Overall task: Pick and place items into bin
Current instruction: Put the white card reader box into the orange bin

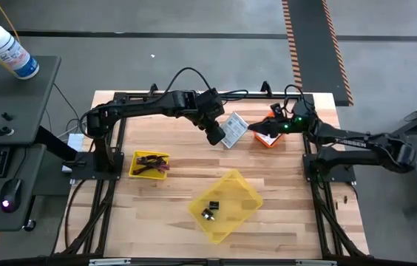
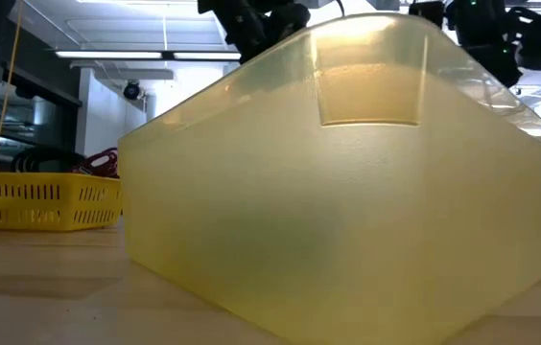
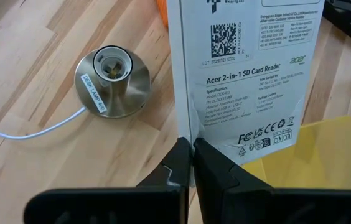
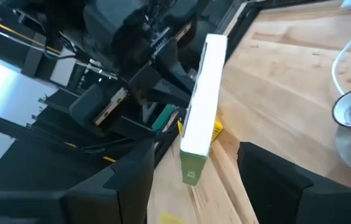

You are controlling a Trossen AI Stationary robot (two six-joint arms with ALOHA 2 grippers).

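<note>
We see the left gripper (image 3: 191, 163) clamped on the lower edge of the white card box (image 3: 244, 74), lifted off the table; right gripper (image 4: 194, 180) hangs open just beside it; box looks light, stiff, thin, prob. slick; edge pinch suits, may swivel.

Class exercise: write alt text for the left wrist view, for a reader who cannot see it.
The left gripper, shut, pinches the bottom edge of a white printed card-reader box above a wooden table. A silver cone-shaped metal piece with a white cable stands beside it.
</note>
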